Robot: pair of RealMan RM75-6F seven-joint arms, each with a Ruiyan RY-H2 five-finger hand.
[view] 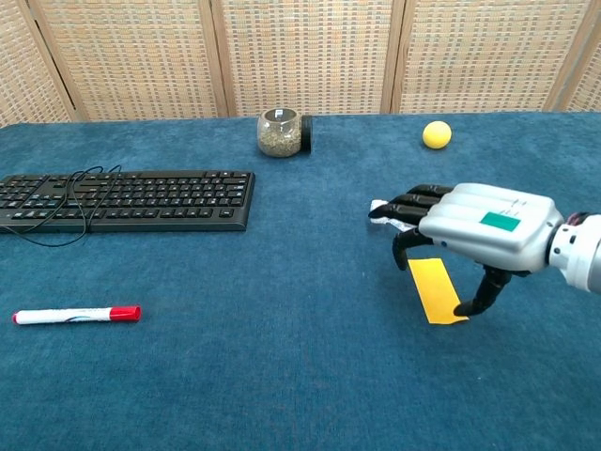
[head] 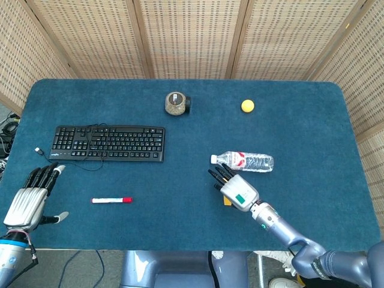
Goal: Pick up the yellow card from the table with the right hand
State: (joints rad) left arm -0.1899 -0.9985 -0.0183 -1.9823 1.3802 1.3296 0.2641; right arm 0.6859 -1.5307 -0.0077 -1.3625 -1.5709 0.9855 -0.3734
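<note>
The yellow card [view: 434,288] lies flat on the blue table [view: 282,376]; in the head view only a sliver of the card [head: 226,201] shows under the hand. My right hand [view: 479,240] hovers palm-down just above it, fingers apart and curved down over the card's far end, thumb pointing down by its right edge. It holds nothing. From the head camera the right hand [head: 237,191] covers most of the card. My left hand [head: 27,201] hovers over the table's near left corner, fingers stretched out and empty.
A water bottle [head: 246,161] lies just behind the right hand. A black keyboard [view: 127,199] sits at left, a red-capped marker [view: 75,315] at front left, a jar [view: 282,132] and a yellow ball [view: 436,134] toward the back.
</note>
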